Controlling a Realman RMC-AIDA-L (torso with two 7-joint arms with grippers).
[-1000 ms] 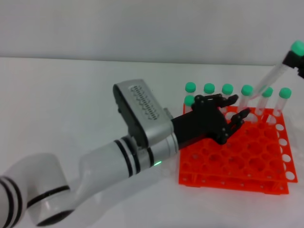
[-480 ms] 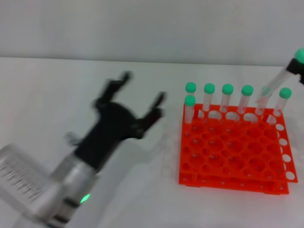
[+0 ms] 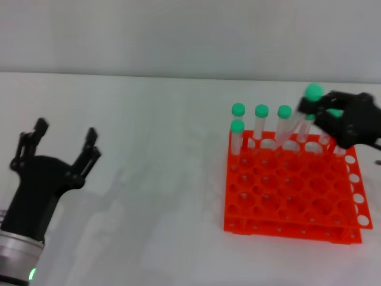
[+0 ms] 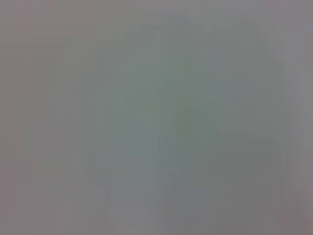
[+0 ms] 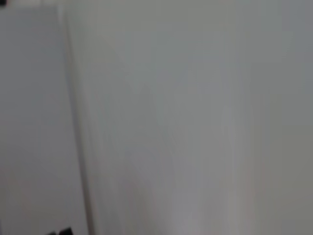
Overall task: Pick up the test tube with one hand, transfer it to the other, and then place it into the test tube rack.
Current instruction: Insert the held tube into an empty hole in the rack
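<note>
Fingers (image 3: pixel 90 138) of the left gripper (image 3: pixel 59 152) stand spread apart with nothing between them, pointing up and away from the robot at the far left of the head view. Its black body sits on a silver wrist whose green light (image 3: pixel 30 274) glows at the lower edge, above the white counter (image 3: pixel 155 196) and well apart from everything else.

Right of the middle stands the test tube rack (image 3: pixel 294 193), one orange-red square block of two tiers with a grid of round holes. Green-capped tubes rise from its far side: one (image 3: pixel 237 127) in the second row at the left corner, and three (image 3: pixel 261 111) plainly countable in the back row. Further caps toward the right are partly covered, so the full count cannot be told.

Above the back row, right of those three, the right gripper (image 3: pixel 333 119) reaches in from the right edge, one black claw. Its fingers are closed around the test tube (image 3: pixel 297 116), gripping it just below the green cap (image 3: pixel 313 92). This tube leans, cap up and to the right, lower end slanting down-left toward the rear holes; whether the tip is inside a hole cannot be told.

Both wrist views show only blurred grey.
</note>
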